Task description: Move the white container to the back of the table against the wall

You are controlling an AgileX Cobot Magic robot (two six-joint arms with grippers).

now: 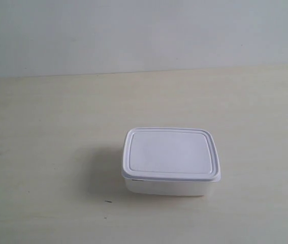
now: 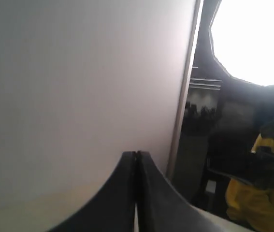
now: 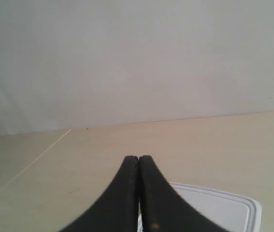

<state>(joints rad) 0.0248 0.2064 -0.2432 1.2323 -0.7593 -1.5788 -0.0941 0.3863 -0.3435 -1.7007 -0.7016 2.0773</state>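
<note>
On my right wrist feed the right gripper (image 3: 138, 160) has its two black fingers pressed together, holding nothing. Just beyond them I see one rounded corner of the low white plastic container (image 3: 223, 209) with its flat, rimmed lid. The left gripper (image 2: 136, 155) is likewise closed tight and empty, facing a pale panel (image 2: 79, 96) with a dark, blurred room past its edge. From the exterior camera, a tiny dark speck (image 1: 107, 202) lies near the front. Next comes the container (image 1: 171, 160), lid on, slightly toward the view's right on the wide cream wood-grain table (image 1: 42, 152). Behind it, open tabletop runs back to the plain grey-white wall (image 1: 133, 30), well apart from the box.
</note>
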